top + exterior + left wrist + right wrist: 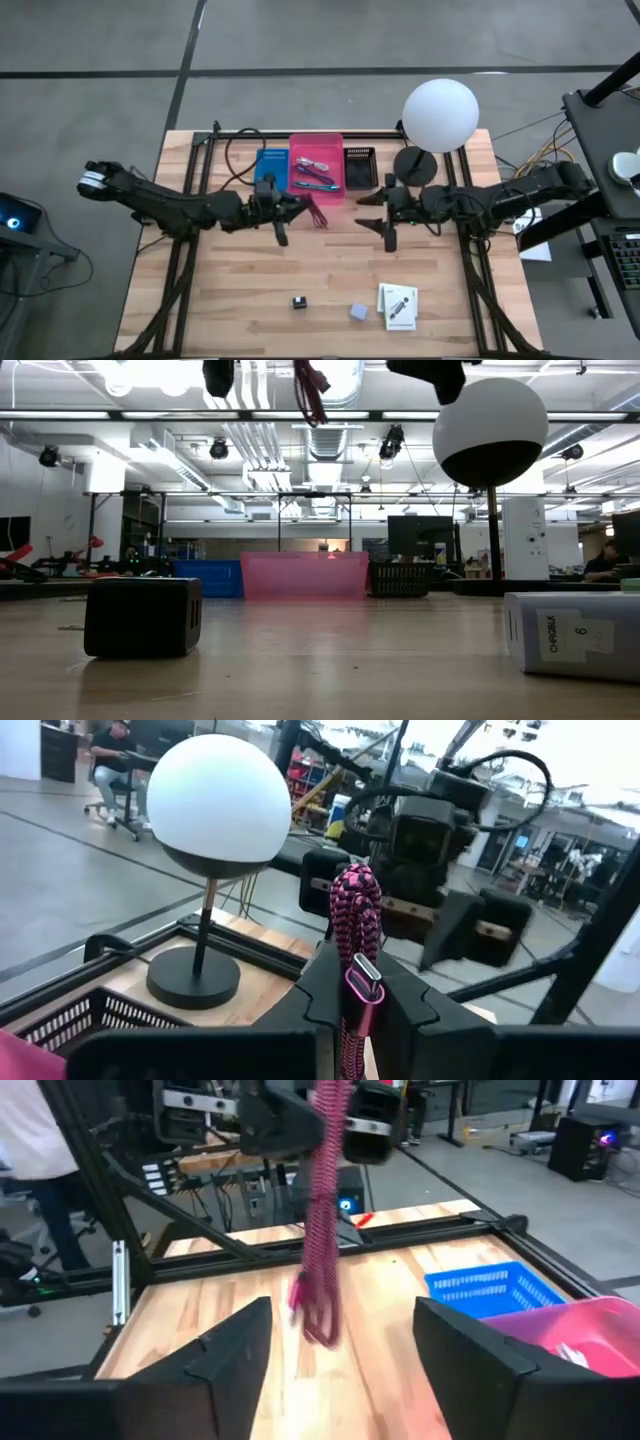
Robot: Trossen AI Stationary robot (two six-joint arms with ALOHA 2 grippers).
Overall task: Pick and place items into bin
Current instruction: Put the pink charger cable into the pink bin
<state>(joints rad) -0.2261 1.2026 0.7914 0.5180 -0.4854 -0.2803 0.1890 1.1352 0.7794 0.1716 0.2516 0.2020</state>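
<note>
On my left gripper (pixel 358 1005) the fingers (pixel 300 995) are clamped tight on the magenta cable (pixel 352 920), which rises in a bunch between them and dangles below in a loop. My right gripper (pixel 335 1345) faces it with fingers (pixel 235 1345) spread wide and holding nothing; the cable hangs just beyond them, centred on the gap, not touching either. Farther past the left fingers sits the pink bin (pixel 317 166), with cables (pixel 315 184) already inside. In front of both grippers lie the black cube (pixel 299 301), grey-blue cube (pixel 359 311) and white card (pixel 398 305).
</note>
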